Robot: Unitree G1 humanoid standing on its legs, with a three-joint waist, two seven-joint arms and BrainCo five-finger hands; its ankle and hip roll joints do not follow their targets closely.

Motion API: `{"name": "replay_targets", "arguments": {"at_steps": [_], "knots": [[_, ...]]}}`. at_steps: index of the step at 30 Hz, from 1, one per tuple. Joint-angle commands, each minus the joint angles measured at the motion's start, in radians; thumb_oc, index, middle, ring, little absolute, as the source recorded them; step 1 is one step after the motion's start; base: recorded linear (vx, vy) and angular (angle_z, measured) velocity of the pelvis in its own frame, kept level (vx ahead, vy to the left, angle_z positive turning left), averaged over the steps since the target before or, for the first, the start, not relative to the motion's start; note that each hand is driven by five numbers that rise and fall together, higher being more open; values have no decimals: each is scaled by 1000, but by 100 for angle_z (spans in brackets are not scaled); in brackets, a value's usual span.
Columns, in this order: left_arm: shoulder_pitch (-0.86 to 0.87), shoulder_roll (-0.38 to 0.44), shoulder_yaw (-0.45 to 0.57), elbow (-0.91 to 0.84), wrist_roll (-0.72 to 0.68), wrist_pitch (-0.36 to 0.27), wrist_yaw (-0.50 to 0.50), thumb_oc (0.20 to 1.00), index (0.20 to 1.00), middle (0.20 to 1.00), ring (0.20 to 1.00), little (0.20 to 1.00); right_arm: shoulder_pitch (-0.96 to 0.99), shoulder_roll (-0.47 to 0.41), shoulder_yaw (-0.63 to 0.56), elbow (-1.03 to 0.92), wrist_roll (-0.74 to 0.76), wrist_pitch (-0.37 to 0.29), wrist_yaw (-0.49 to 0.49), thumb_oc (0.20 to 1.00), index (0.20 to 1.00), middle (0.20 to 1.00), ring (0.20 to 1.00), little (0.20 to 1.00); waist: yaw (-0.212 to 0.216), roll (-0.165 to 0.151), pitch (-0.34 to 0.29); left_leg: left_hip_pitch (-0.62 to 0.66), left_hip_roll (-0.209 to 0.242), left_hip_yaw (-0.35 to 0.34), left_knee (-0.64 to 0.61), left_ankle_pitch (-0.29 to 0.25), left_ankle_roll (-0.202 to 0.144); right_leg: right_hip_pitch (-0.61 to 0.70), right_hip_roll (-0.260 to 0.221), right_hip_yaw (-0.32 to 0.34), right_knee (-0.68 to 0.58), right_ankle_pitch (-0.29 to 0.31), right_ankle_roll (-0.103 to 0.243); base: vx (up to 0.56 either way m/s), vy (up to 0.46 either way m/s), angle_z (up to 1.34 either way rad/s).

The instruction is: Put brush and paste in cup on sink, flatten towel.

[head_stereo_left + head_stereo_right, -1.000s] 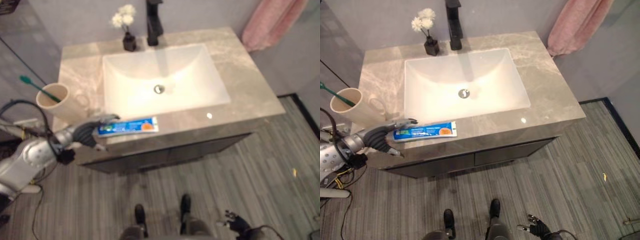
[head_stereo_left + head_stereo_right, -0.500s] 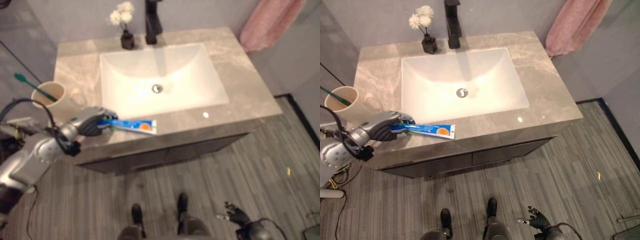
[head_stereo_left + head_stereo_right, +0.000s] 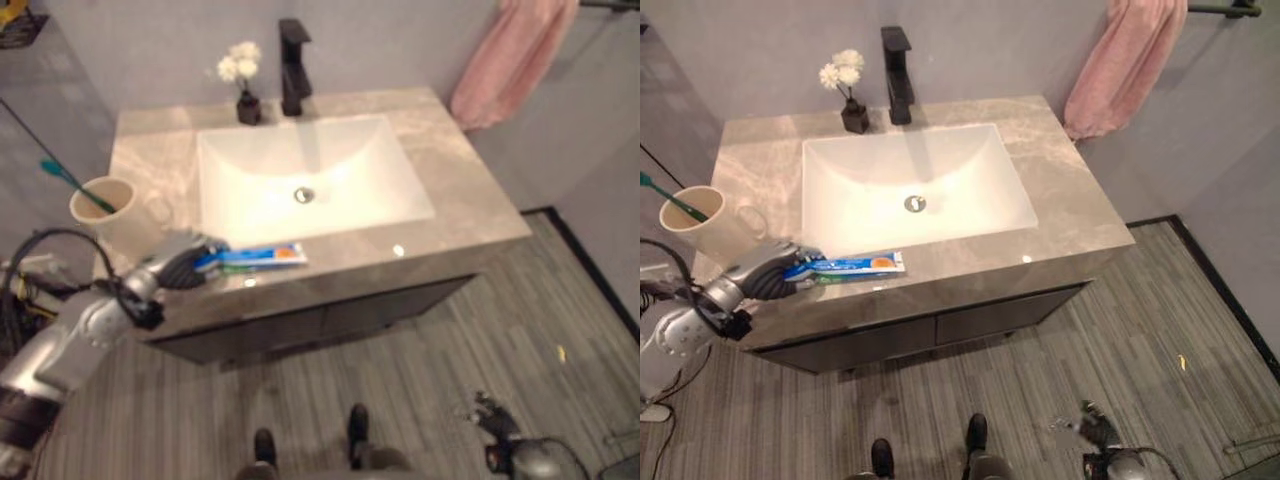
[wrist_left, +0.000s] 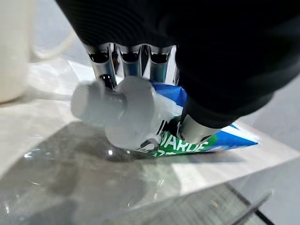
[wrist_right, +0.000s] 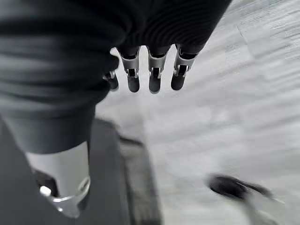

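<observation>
A blue toothpaste tube (image 3: pixel 258 256) lies along the counter's front strip, before the basin. My left hand (image 3: pixel 180 264) is shut on its cap end. In the left wrist view my fingers (image 4: pixel 123 60) and thumb curl round the tube (image 4: pixel 208 144) just behind its white cap (image 4: pixel 117 110). At the counter's left end stands a cream cup (image 3: pixel 698 222) with a green toothbrush (image 3: pixel 666 196) leaning in it. A pink towel (image 3: pixel 1122 62) hangs bunched from a rail at the upper right. My right hand (image 3: pixel 1097 426) hangs low over the floor, its fingers (image 5: pixel 153 71) straight.
The white basin (image 3: pixel 310 180) takes up the counter's middle, with a black faucet (image 3: pixel 292 52) and a small black vase of white flowers (image 3: pixel 243 85) behind it. The marble counter (image 3: pixel 470 200) ends close in front of the tube, over dark drawers.
My left hand, spread beside the tube a second ago, has closed round its cap end. The camera has shifted, so more of the towel and rail shows.
</observation>
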Motion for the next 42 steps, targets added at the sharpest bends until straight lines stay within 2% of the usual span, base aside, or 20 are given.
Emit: {"name": "replay_targets", "arguments": {"at_steps": [1,2,3,4,5,8,11,12,15,17,19,20,25,26,27,31,32,33,36,42], "knots": [[-143,-48,83,-45,-65,-25,134,200,200,200,200,200,-66,-75,-83,-158,51,-69,-59,1000,1000,1000,1000,1000,-4,-4,-56,31,28,-97,12,-114,26,114,-59,-75,5,-87,91,-38,-18,3],[-148,-50,84,-44,-58,-23,134,200,200,200,200,200,-67,-79,-87,-175,35,-70,-65,1000,1000,1000,1000,1000,-3,-4,-61,34,27,-96,12,-113,27,117,-58,-74,5,-86,89,-45,-13,1],[-177,-45,111,-52,-47,-16,152,200,200,200,200,200,-95,-146,-98,-321,-61,-58,-68,1000,1000,1000,1000,1000,-5,-4,-75,47,27,-90,12,-117,28,127,-59,-73,5,-91,88,-40,-5,0],[-177,-48,112,-51,-47,-16,153,200,200,200,200,200,-93,-146,-101,-329,-65,-53,-68,1000,1000,1000,1000,1000,-5,-2,-74,48,27,-89,12,-117,28,128,-59,-73,5,-92,88,-34,1,0],[-193,-55,121,-50,-38,-14,167,200,200,200,200,200,-116,-187,-109,-395,-103,-48,-70,1000,1000,1000,1000,1000,-5,0,-80,56,27,-87,12,-119,28,136,-59,-72,5,-94,86,0,0,0],[-253,-84,122,-53,-30,-10,210,200,200,200,200,200,-222,-240,-101,-520,-120,-63,-78,1000,1000,1000,1000,1000,0,2,-97,69,25,-83,12,-123,31,147,-61,-70,5,-96,83,-45,9,1],[-319,-99,110,-65,-51,-9,247,200,200,200,200,200,-388,-257,-15,-583,-101,-86,-84,1000,1000,1000,1000,1000,16,7,-113,79,24,-83,12,-124,33,159,-63,-69,5,-100,79,-40,7,3],[-335,-98,102,-59,-58,-7,250,200,200,200,200,200,-417,-244,7,-576,-67,-89,-84,1000,1000,1000,1000,1000,18,9,-114,79,24,-83,12,-124,33,160,-63,-69,5,-100,78,-56,3,-1],[-426,-94,64,-46,-95,-5,294,200,200,200,200,200,-607,-108,164,-539,134,-122,-81,1000,1000,1000,1000,1000,35,15,-115,88,21,-87,12,-121,32,172,-69,-77,5,-102,74,-43,12,2],[-431,-92,69,-56,-96,0,300,200,200,200,200,200,-627,-91,184,-545,137,-116,-85,1000,1000,1000,1000,1000,40,15,-115,88,20,-87,12,-120,33,173,-71,-78,5,-101,74,-28,9,7],[-483,-97,52,-60,-125,-8,348,200,200,200,200,200,-772,19,306,-532,209,-120,-90,1000,1000,1000,1000,1000,68,24,-121,89,15,-90,12,-117,33,175,-76,-81,5,-98,72,-37,16,13],[-486,-95,51,-57,-124,-8,350,200,200,200,200,200,-776,21,307,-528,209,-122,-91,1000,1000,1000,1000,1000,66,23,-119,89,15,-90,12,-117,33,174,-76,-80,5,-98,71,-32,14,8],[-573,-97,11,-88,-142,-16,390,200,200,200,200,200,-922,139,406,-508,300,-137,-97,1000,1000,1000,1000,1000,101,26,-120,82,9,-101,12,-111,34,177,-83,-93,5,-95,67,4,9,6],[-600,-104,-5,-89,-148,-19,405,200,200,200,200,200,-953,196,409,-503,380,-159,-94,1000,1000,1000,1000,1000,111,29,-121,78,6,-106,12,-108,33,180,-85,-101,5,-95,66,19,10,7],[-602,-103,-7,-88,-147,-19,406,200,200,200,200,200,-955,196,408,-502,382,-160,-93,1000,1000,1000,1000,1000,110,27,-121,78,6,-107,12,-108,33,180,-85,-102,5,-96,66,14,6,12],[-657,-129,-52,-92,-159,-34,439,200,200,200,200,200,-984,347,371,-519,574,-238,-71,1000,1000,1000,1000,1000,134,35,-121,66,-2,-126,12,-103,36,185,-93,-126,5,-97,67,8,3,16],[-660,-128,-57,-90,-159,-35,440,200,200,200,200,200,-984,348,369,-517,576,-240,-69,1000,1000,1000,1000,1000,133,32,-122,66,-2,-128,12,-103,36,186,-93,-127,5,-98,67,14,7,17],[-696,-140,-84,-77,-176,-42,451,200,200,200,200,200,-1000,386,355,-516,611,-273,-76,1000,1000,1000,1000,1000,144,35,-126,59,-5,-139,12,-101,36,187,-97,-138,5,-99,68,11,6,18],[-716,-165,-125,-54,-214,-63,449,200,200,200,200,200,-1003,425,355,-533,664,-302,-61,1000,1000,1000,1000,1000,154,39,-129,52,-11,-149,12,-100,37,190,-102,-150,5,-99,68,12,6,19],[-677,-189,-150,-46,-270,-82,415,200,200,200,200,200,-1031,440,372,-531,667,-320,-69,1000,1000,1000,1000,1000,163,39,-134,51,-15,-156,12,-100,40,192,-107,-153,5,-98,69,9,3,7]]}}
